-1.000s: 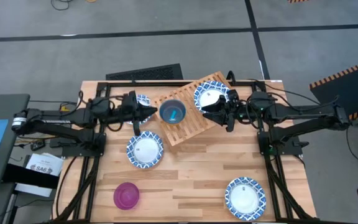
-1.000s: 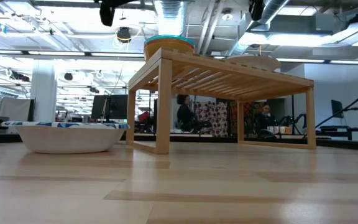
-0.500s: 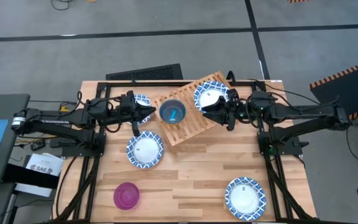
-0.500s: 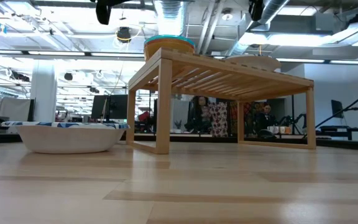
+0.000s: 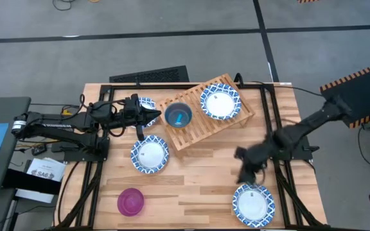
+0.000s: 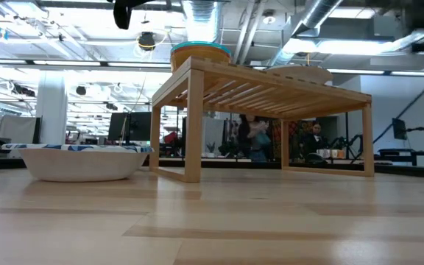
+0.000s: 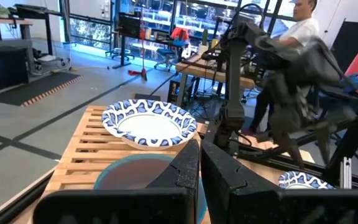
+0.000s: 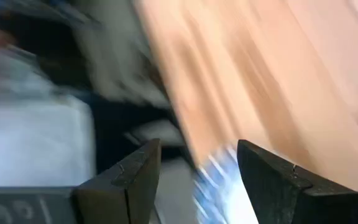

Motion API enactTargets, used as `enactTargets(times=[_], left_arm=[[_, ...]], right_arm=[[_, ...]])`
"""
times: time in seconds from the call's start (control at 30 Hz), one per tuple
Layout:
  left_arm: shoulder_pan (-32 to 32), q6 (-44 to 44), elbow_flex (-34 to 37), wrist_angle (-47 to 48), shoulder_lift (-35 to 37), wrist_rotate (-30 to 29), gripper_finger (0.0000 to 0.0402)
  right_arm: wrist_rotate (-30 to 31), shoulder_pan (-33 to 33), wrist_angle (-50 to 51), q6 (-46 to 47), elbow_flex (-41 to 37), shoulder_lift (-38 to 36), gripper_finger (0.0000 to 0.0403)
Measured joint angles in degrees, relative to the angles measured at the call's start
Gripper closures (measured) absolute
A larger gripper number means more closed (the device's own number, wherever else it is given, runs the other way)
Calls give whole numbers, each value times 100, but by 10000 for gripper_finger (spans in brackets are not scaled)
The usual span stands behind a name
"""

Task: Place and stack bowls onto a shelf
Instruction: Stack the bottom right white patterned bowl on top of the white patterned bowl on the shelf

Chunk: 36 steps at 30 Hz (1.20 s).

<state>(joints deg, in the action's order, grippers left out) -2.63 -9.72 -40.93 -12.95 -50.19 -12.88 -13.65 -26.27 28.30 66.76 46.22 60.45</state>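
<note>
Bowls: one patterned bowl sits on the shelf; right pincer, fingers spread and empty, hangs above the bench near another bowl; left pincer closed.

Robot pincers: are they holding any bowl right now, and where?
No. The left pincer is shut on nothing beside the shelf; the right pincer is open and empty, above the table.
</note>
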Motion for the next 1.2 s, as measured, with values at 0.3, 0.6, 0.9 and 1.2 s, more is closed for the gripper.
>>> enactTargets(times=[0.3,0.6,0.9,1.2], left_arm=[[0,-72,0,-11,0,0,401],[0,-162,0,-41,0,-1,401],[0,-173,-1,-55,0,-133,401],[-2,-170,-2,-57,0,-197,401]], right_arm=[[-34,-1604,714,1423,-953,317,163],[67,-2058,752,2192,-1480,378,163],[42,-2062,317,1945,-1502,975,163],[-42,-2058,-261,1874,-1502,1514,209]])
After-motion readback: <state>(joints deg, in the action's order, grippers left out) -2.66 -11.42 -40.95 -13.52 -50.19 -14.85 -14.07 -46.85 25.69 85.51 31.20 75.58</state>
